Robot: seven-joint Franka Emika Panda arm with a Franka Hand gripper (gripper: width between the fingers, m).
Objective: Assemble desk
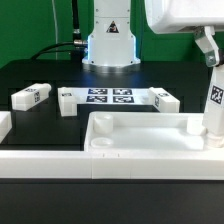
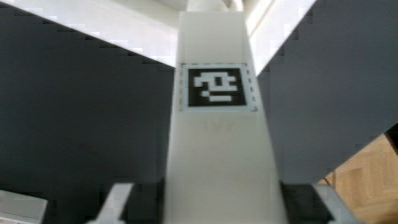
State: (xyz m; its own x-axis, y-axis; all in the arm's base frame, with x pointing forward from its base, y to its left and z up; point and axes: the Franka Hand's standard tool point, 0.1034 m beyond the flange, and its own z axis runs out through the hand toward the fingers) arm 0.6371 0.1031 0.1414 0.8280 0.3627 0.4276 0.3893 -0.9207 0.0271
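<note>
The white rimmed desk top (image 1: pixel 150 119) lies at the front of the black table. My gripper (image 1: pixel 207 56) comes down from the upper part of the exterior view's right and is shut on a square white leg (image 1: pixel 215 100). That leg stands nearly upright with its lower end at the desk top's near corner on that side. In the wrist view the leg (image 2: pixel 217 150) runs away from me with a black-and-white tag on its face, and a dark finger (image 2: pixel 302 205) presses each side. My gripper (image 2: pixel 214 212) grips its near end.
Loose legs lie on the table at the exterior view's left (image 1: pixel 33 96) and behind the desk top (image 1: pixel 165 99), with a smaller white piece (image 1: pixel 66 101) between. The marker board (image 1: pixel 108 97) lies in the middle. The robot base (image 1: pixel 108 45) stands behind. A long white rail (image 1: pixel 40 160) lies at the front.
</note>
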